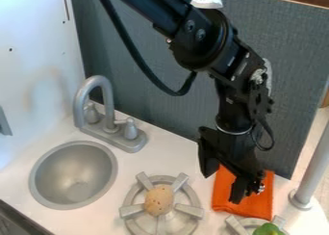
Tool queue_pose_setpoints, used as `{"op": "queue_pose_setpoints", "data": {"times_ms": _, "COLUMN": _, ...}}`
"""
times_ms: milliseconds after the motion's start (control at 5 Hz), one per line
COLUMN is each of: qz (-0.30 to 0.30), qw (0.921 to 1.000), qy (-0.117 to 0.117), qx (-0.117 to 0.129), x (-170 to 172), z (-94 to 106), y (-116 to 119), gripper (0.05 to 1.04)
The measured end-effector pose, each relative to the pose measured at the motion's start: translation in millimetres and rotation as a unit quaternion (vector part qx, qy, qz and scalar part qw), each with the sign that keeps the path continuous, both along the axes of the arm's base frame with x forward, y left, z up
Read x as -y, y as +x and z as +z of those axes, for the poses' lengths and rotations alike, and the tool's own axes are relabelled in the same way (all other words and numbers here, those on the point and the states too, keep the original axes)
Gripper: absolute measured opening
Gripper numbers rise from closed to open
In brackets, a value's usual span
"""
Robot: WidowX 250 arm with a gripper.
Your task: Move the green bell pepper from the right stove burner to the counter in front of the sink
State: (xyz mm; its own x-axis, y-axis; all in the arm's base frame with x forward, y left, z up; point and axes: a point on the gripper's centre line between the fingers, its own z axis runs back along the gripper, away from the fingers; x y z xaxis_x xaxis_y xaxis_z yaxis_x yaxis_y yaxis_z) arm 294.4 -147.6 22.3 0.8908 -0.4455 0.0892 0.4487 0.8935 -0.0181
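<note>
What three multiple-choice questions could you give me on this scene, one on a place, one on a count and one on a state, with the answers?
1. Where is the rounded tan thing?
A) In the sink
B) On the burner nearer the sink
C) On the orange cloth

2. How many handles does the faucet have?
A) None
B) Two
C) Four

3. How does the orange cloth near the gripper lie?
A) Flat on the counter
B) Draped over the faucet
C) Bunched up in the sink

1: B, since it rests over the middle of that burner's prongs.
2: B, since one handle stands on each side of the spout.
3: A, since it is laid out on the white surface, its front edge nearly straight.
</note>
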Motion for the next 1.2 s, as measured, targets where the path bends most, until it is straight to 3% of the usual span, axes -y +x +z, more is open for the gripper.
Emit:
{"op": "queue_pose_setpoints", "data": {"times_ms": 200, "qz": -0.001, "qw": 0.9998, "qy": 0.008, "qx": -0.016, "x": -1, "z": -10.7, "y": -4, "gripper": 1.000}}
{"op": "queue_pose_setpoints", "data": {"times_ms": 400, "qz": -0.035, "qw": 0.9993, "qy": 0.009, "qx": -0.010, "x": 10, "z": -9.5, "y": -3, "gripper": 1.000}}
{"op": "queue_pose_setpoints", "data": {"times_ms": 600, "qz": -0.087, "qw": 0.9956, "qy": -0.028, "qx": -0.018, "x": 33, "z": -8.7, "y": -13, "gripper": 1.000}}
{"op": "queue_pose_setpoints", "data": {"times_ms": 800, "qz": -0.108, "qw": 0.9933, "qy": -0.033, "qx": -0.023, "x": 51, "z": -9.3, "y": -16, "gripper": 1.000}}
{"op": "queue_pose_setpoints", "data": {"times_ms": 1200, "qz": -0.132, "qw": 0.9899, "qy": 0.000, "qx": -0.051, "x": 72, "z": -37.5, "y": -13, "gripper": 1.000}}
